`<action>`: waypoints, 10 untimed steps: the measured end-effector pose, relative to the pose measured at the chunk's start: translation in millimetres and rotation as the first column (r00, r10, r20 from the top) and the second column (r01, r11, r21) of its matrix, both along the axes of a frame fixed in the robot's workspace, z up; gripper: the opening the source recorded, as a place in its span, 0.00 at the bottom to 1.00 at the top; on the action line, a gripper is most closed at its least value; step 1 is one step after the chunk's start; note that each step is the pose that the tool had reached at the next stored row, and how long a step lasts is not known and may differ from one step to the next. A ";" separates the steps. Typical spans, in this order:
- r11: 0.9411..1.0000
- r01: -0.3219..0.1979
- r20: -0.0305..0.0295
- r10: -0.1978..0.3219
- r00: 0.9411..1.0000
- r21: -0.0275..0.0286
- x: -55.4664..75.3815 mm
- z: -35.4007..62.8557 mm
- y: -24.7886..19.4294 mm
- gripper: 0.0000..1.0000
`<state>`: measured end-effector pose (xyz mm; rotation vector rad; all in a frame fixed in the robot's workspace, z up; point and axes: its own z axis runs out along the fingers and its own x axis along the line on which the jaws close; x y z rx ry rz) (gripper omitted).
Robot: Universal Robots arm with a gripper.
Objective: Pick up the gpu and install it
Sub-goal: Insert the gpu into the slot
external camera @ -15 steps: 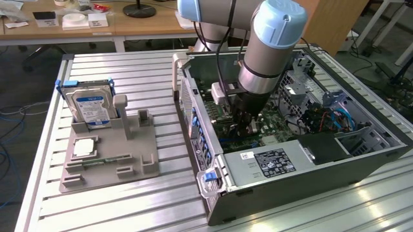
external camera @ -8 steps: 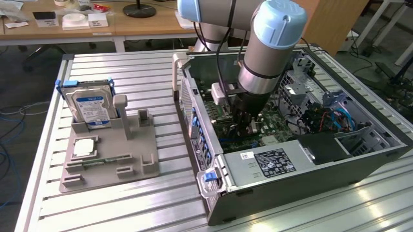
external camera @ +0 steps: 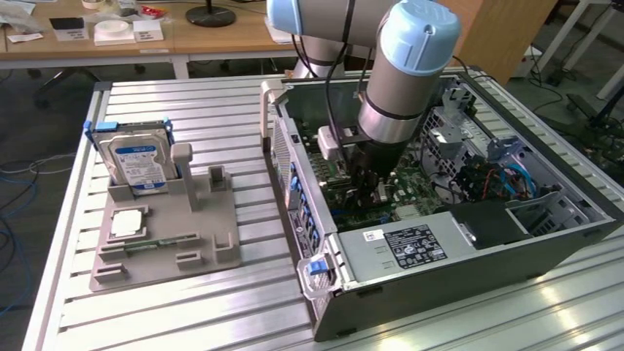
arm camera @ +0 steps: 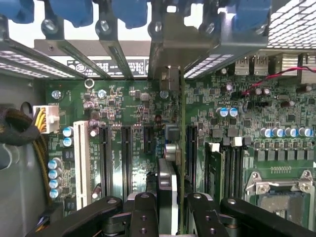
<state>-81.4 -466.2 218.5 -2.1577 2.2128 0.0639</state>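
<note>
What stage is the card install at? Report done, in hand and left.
Done: the gpu is off the grey holder and inside the computer case. In hand: the tool grips the card edge-on, upright above the motherboard, in line with the black slots. Left: the card is not visibly seated in a slot, and the tool has not let go.

The arm [external camera: 405,80] is a thick silver-grey tube with rounded pale-blue joint caps, a dark band around its lower end and a black wrist section below that. A thin black cable [external camera: 332,73] runs down beside it. The gripper [arm camera: 168,217] has matte black fingers [arm camera: 143,215] with round screw heads.
</note>
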 end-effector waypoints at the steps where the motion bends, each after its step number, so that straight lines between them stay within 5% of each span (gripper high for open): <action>1: 1.000 0.000 0.001 0.000 1.000 0.001 0.0 -1.5 0.2 0.28; 10: 1.000 -0.001 0.001 0.001 1.000 0.001 0.1 -2.1 0.3 0.28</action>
